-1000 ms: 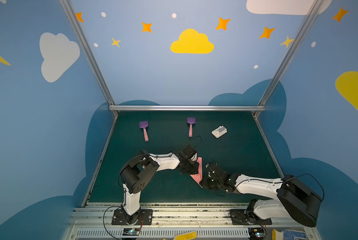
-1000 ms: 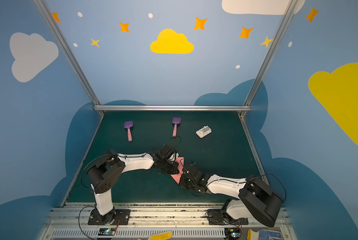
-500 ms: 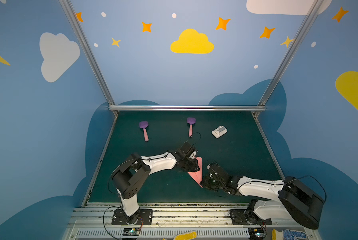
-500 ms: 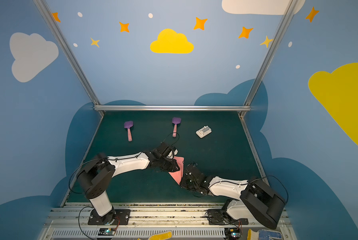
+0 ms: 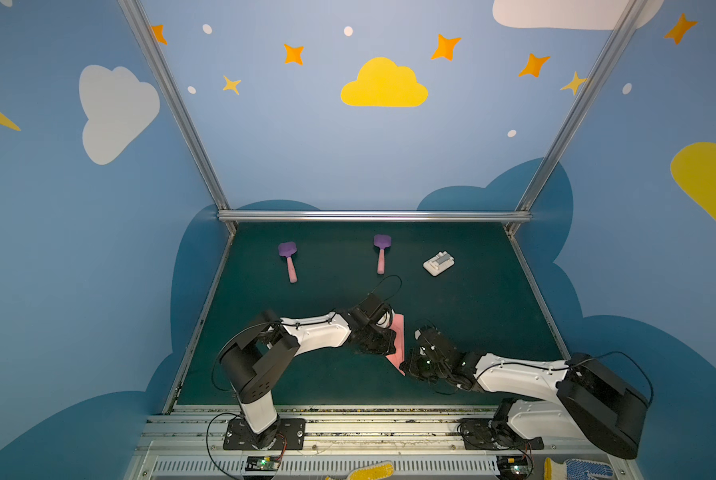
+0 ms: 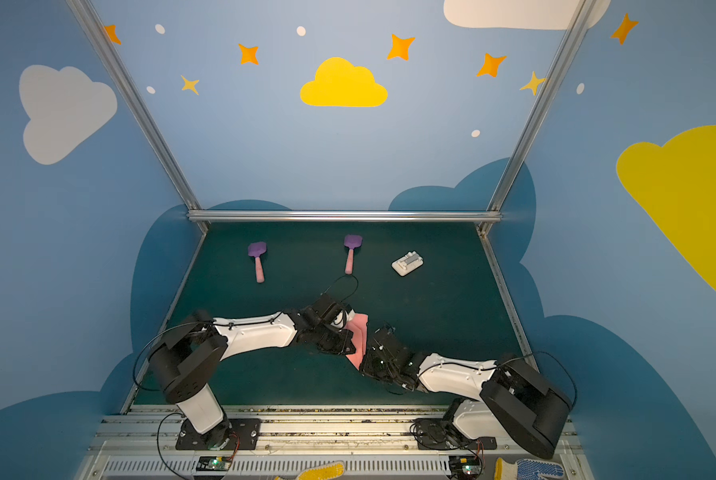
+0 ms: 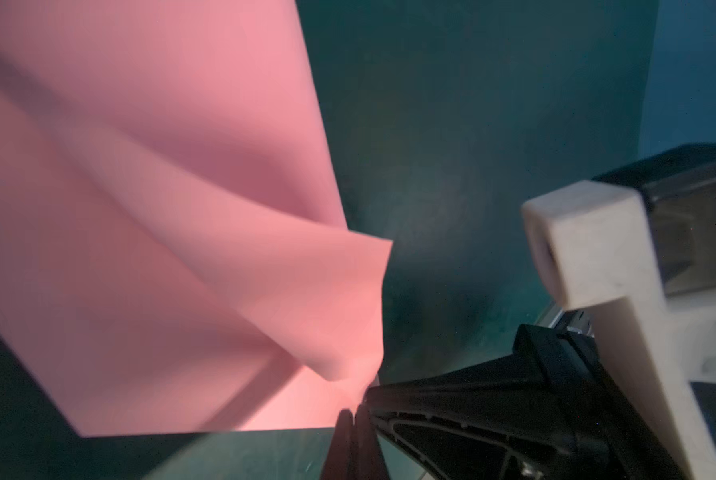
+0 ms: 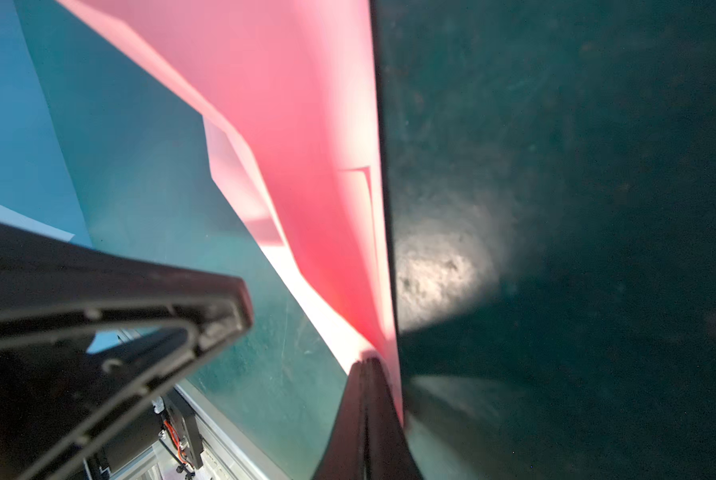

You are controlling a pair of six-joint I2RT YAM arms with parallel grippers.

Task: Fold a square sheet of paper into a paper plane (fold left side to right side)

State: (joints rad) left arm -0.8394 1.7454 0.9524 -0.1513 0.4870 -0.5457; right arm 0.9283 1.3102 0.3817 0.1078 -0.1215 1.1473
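Dark green tabletop mat [image 5: 472,316] inside blue cloud-painted walls [image 5: 306,166], creased salmon-pink sheet of paper [image 5: 398,337] near its front middle, left gripper [image 7: 353,410] pinching one edge, right gripper [image 8: 367,366] pinching its pointed end.

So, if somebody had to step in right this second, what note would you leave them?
Left fingers: shut, pinching a raised flap of the pink paper.
Right fingers: shut, apparently pinching the paper's narrow near end.
Paper: near the front middle of the green mat, between both arms. Two spatulas and a white block lie at the back, untouched.
Done: sheet already creased into a narrow, layered, pointed shape.
To do: the raised flap is not flat yet; probably lay it over and press the crease, then finish the plane.
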